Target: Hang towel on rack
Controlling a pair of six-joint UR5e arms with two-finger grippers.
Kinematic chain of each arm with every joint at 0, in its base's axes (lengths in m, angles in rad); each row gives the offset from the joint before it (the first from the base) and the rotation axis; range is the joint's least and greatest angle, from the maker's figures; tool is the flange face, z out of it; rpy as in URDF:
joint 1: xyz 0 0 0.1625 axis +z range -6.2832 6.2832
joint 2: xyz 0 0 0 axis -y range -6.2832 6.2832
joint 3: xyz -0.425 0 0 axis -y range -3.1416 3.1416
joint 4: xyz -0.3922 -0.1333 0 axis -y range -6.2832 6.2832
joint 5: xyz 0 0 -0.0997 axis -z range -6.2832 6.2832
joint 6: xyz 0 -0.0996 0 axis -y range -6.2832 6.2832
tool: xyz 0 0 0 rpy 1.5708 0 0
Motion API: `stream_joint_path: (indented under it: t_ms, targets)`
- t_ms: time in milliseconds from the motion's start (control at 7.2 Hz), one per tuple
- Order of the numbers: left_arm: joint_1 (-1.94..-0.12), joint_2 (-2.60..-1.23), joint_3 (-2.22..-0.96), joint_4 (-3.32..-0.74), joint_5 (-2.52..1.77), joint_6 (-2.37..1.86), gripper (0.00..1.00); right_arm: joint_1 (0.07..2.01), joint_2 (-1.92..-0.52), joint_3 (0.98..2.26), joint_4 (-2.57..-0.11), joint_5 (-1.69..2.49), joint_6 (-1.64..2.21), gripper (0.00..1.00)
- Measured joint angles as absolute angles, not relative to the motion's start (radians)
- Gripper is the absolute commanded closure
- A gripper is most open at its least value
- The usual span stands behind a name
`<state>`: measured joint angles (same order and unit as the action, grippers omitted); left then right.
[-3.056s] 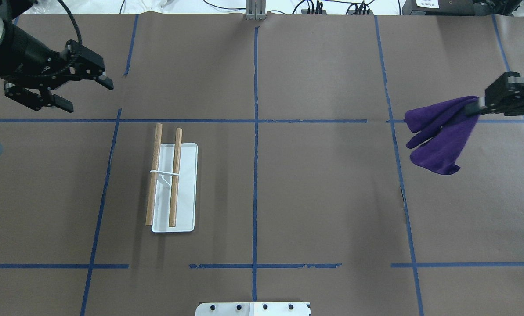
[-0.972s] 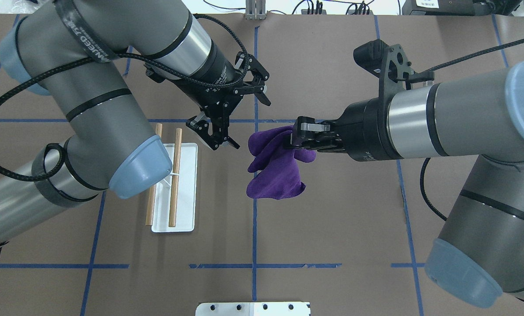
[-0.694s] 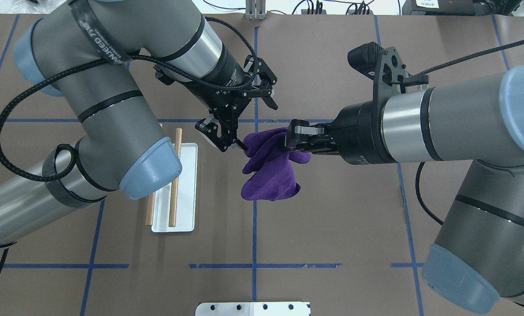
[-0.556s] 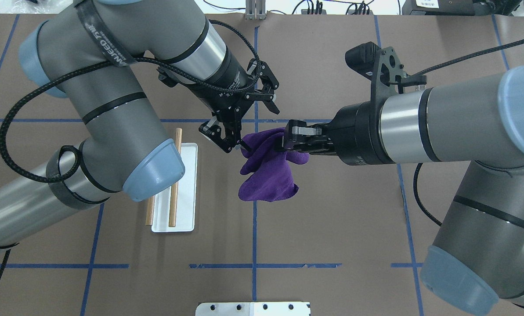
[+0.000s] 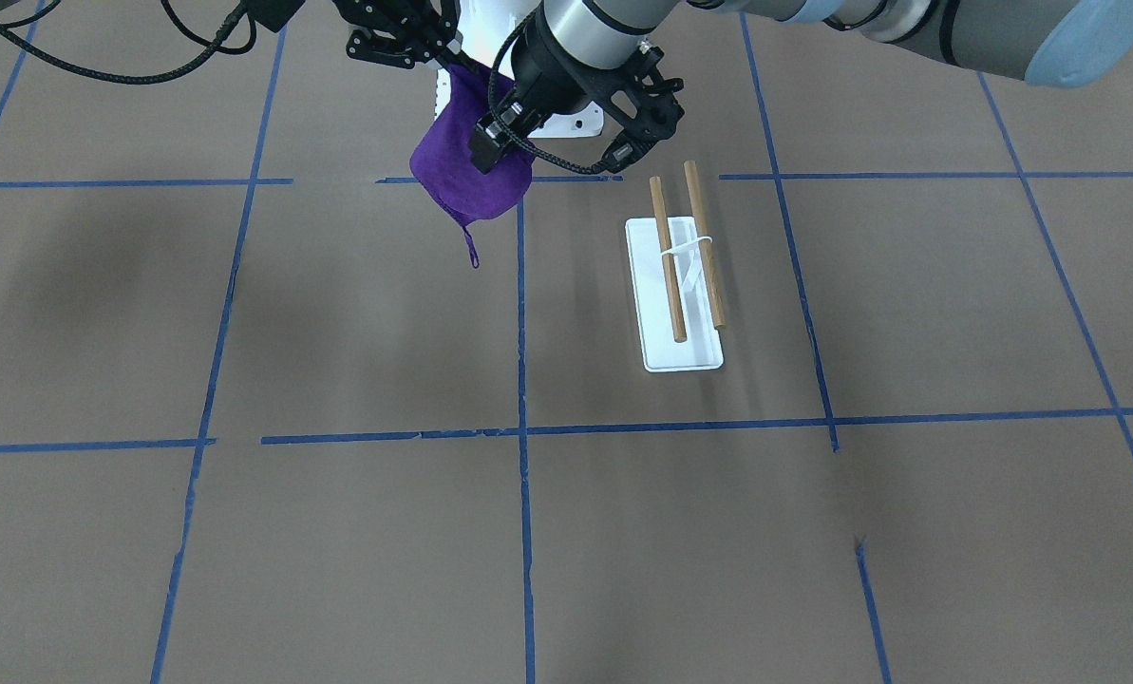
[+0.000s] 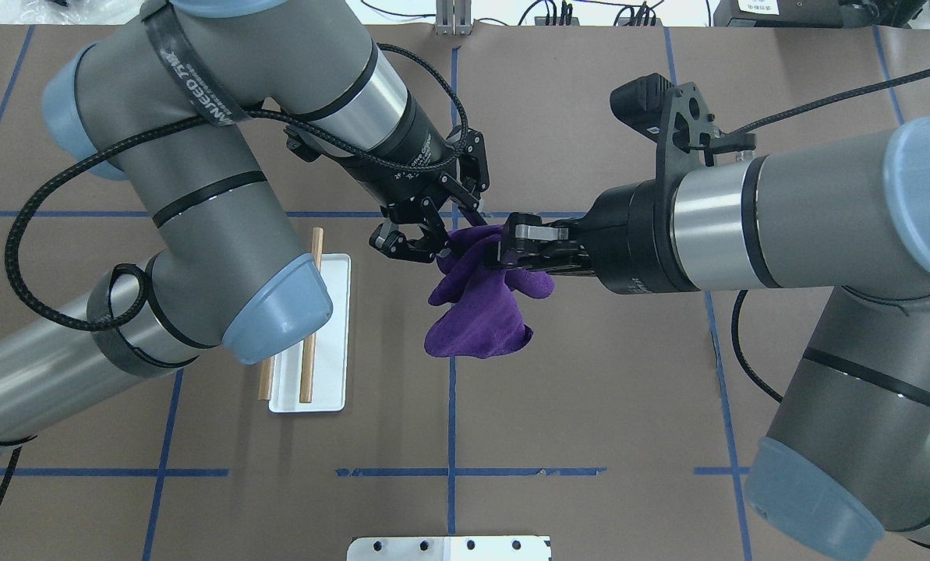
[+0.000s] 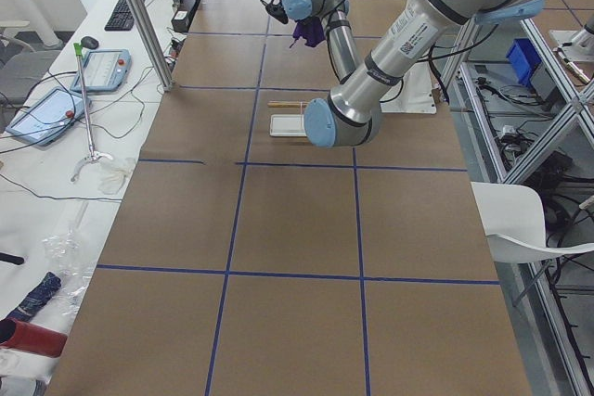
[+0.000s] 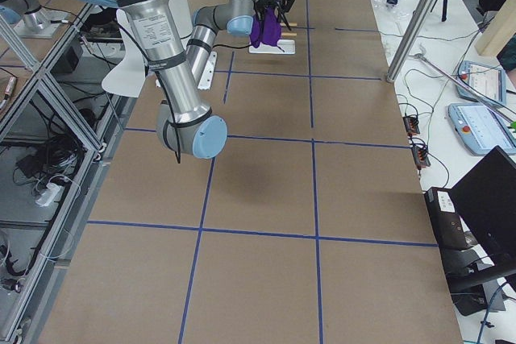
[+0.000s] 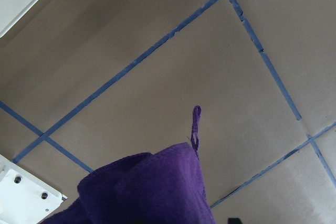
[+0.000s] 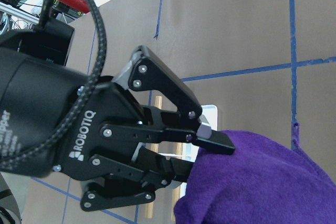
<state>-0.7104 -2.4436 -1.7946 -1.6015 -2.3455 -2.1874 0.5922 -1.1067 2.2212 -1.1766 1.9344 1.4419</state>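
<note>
The purple towel (image 6: 476, 312) hangs bunched above the table's middle, held by my right gripper only. My right gripper (image 6: 503, 253) is shut on its upper right part. My left gripper (image 6: 443, 241) comes in from the left and is closing on the towel's upper left edge; the right wrist view shows its fingers (image 10: 215, 141) at the cloth (image 10: 252, 182). The rack (image 6: 309, 327), a white base with two wooden bars, stands on the table to the left of the towel, partly under my left arm. The towel's small loop (image 9: 195, 124) dangles free.
Brown paper with blue tape lines (image 6: 451, 405) covers the table. A white mount plate (image 6: 449, 548) sits at the near edge. Both arms crowd the space above the table's middle. The rack also shows in the front view (image 5: 680, 275).
My right arm brought the towel from the far right to the middle. My left gripper moved in from the far left, open, and is now closing on the towel's edge.
</note>
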Motion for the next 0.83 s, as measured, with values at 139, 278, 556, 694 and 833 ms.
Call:
stream_joint_path:
  t_ms: [139,278,556,694,833]
  targets:
    - [-0.710,-2.444,-1.798,-1.601,-2.345,-2.187,1.00,0.592,-1.105,2.221,-1.177,1.934,1.442,1.00]
    - [-0.710,-2.444,-1.802,-1.598,-2.345,-2.187,1.00,0.592,-1.103,2.221,-1.177,1.933,1.442,1.00]
    - [-0.710,-2.445,-1.817,-1.582,-2.345,-2.187,1.00,0.592,-1.103,2.221,-1.177,1.930,1.442,0.00]
    - [-0.710,-2.445,-1.826,-1.577,-2.345,-2.187,1.00,0.591,-1.105,2.220,-1.179,1.922,1.442,0.00]
    - [-0.710,-2.444,-1.833,-1.575,-2.345,-2.187,1.00,0.590,-1.106,2.220,-1.188,1.915,1.442,0.00]
